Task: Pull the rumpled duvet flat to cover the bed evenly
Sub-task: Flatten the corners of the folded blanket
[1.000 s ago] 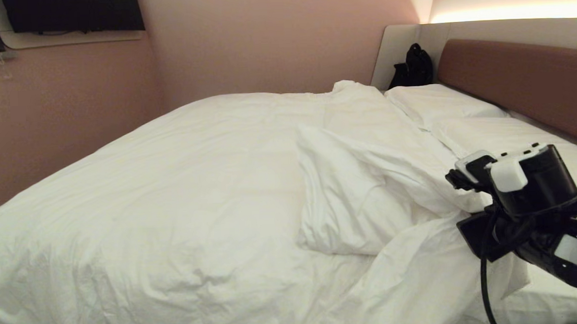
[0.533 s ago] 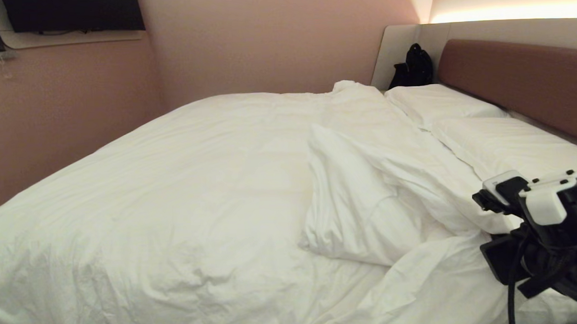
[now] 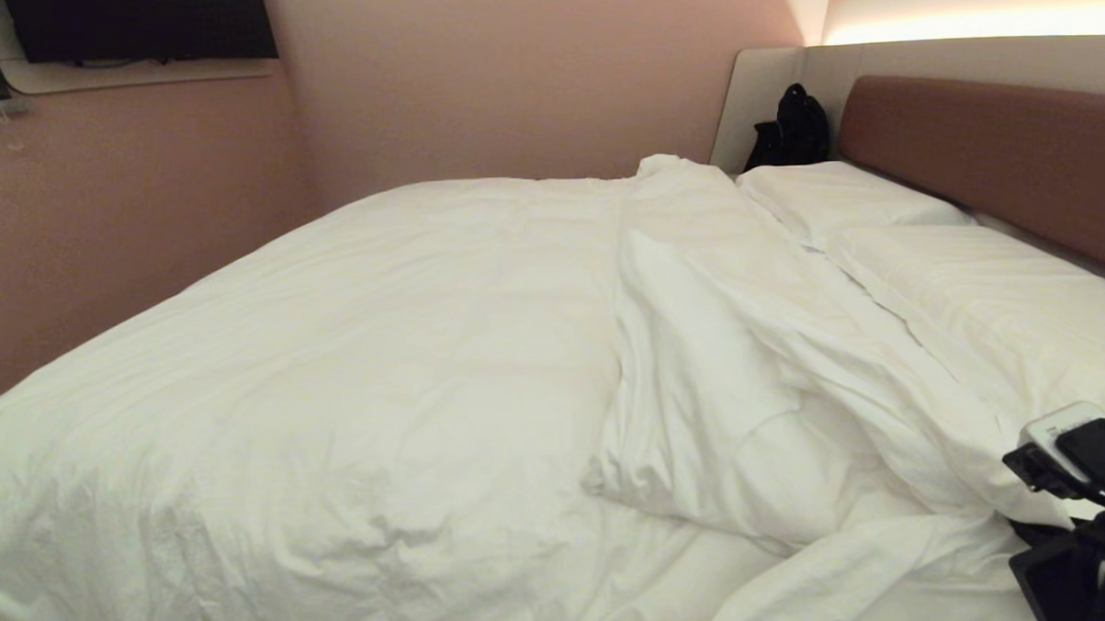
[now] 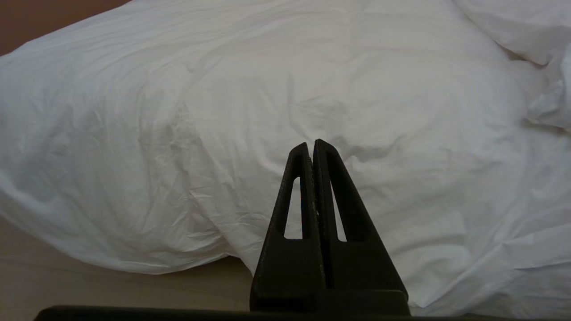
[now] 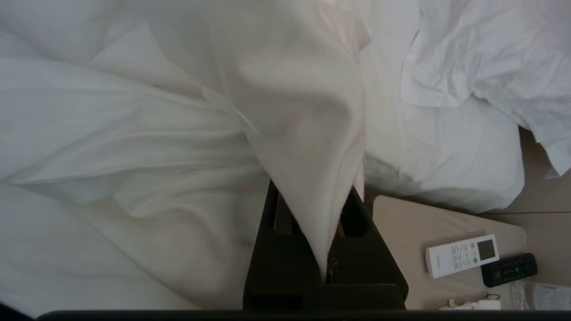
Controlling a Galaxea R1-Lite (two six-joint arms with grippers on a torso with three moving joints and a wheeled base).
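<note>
The white duvet (image 3: 352,373) covers most of the bed, whose brown headboard (image 3: 988,148) runs along the right. A folded-over flap (image 3: 703,406) still lies bunched near the middle right. My right gripper (image 3: 1036,473) is at the near right edge of the head view, shut on a stretched fold of the duvet (image 5: 303,111). In the right wrist view the cloth runs taut between the black fingers (image 5: 263,232) and hides their tips. My left gripper (image 4: 311,145) hangs shut and empty before the duvet's near side (image 4: 223,111); it is outside the head view.
Two white pillows (image 3: 843,199) (image 3: 993,286) lie along the headboard. A black bag (image 3: 794,127) sits in the far corner. Beside the bed, a beige bedside table (image 5: 410,223) carries a white remote (image 5: 461,256) and a black remote (image 5: 508,269). Pink walls close the left and far sides.
My right gripper has drawn the duvet edge down and right, toward the bed's near right side. The flap has stretched after it and more of the near pillow shows. The left arm stayed still.
</note>
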